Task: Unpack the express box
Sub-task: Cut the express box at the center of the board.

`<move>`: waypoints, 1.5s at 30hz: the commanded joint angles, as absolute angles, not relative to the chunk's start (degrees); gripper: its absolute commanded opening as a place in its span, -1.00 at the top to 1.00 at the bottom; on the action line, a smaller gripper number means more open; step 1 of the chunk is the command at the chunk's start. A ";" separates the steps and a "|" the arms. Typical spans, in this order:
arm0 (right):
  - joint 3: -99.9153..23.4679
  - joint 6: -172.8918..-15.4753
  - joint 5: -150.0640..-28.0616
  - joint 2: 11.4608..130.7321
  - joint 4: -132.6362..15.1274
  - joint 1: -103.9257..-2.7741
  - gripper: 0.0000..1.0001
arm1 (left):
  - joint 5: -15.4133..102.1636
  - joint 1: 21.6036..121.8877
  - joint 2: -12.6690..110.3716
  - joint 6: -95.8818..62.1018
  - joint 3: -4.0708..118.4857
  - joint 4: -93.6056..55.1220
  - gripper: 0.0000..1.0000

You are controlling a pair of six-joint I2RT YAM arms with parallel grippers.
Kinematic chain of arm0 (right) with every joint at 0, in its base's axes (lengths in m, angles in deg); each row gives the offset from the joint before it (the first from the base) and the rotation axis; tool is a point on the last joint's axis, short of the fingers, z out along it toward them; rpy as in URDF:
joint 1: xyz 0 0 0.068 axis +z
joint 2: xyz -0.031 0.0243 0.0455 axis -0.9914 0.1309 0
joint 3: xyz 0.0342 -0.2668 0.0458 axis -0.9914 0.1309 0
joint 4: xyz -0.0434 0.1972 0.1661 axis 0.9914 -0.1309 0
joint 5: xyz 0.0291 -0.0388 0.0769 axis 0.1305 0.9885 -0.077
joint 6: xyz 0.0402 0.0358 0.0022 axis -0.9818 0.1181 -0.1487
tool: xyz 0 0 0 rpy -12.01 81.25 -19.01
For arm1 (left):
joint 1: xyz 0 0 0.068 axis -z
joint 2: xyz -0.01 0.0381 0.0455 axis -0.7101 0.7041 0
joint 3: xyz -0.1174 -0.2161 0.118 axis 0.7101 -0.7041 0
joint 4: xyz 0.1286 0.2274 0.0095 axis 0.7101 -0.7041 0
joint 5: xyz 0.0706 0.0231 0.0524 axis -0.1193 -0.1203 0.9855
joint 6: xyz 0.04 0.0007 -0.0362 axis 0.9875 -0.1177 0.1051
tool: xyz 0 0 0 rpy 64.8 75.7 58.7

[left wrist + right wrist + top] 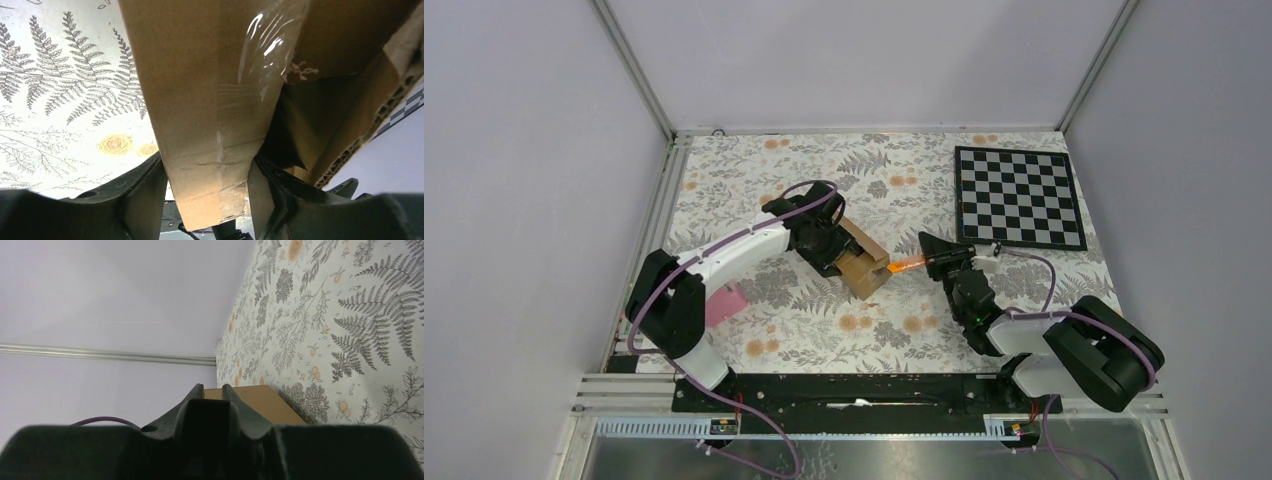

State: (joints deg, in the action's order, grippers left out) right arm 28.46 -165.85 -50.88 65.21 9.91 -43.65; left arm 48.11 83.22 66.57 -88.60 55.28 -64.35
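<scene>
The express box is a brown carton lying mid-table. My left gripper is shut on it from the left. In the left wrist view the taped cardboard fills the space between my fingers, and an opened flap shows at right. My right gripper is shut on the slim orange-and-black cutter, whose orange tip touches or nearly touches the box's right end. In the right wrist view the fingertips stand close together in front of the box; the orange blade is hidden there.
A pink wedge lies beside the left arm's base. A black-and-white checkerboard lies at the back right. The floral cloth covers the table, enclosed by white walls and a metal frame.
</scene>
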 commanded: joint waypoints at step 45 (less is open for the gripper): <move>16.51 -150.79 -75.55 38.32 -19.60 -43.46 1.00 | 24.15 84.23 47.01 -47.23 56.50 -48.16 -0.77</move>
State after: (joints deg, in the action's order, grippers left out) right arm 21.66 -152.23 -69.37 37.50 -19.61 -43.60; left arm 39.47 82.28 44.36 -60.18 55.71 -57.38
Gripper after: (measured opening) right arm 0.253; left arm 0.896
